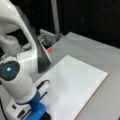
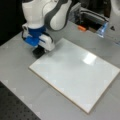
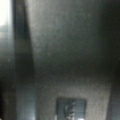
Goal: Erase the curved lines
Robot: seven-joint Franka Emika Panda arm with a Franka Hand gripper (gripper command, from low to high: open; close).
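Both front views show the white rectangular board [image 2: 75, 72] lying flat on the grey table [image 2: 17, 72], with no dark squiggle visible on its surface and no readable writing anywhere. The blue-and-white gripper [image 2: 40, 48] sits at the board's corner at a front view's left, above a black rectangular eraser block [image 2: 38, 52]. I cannot tell whether its fingers grasp the block.

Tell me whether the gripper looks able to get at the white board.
Probably yes. In a front view the gripper hangs at the white board's left corner with a black block beneath it, and nothing lies on the board in its way.
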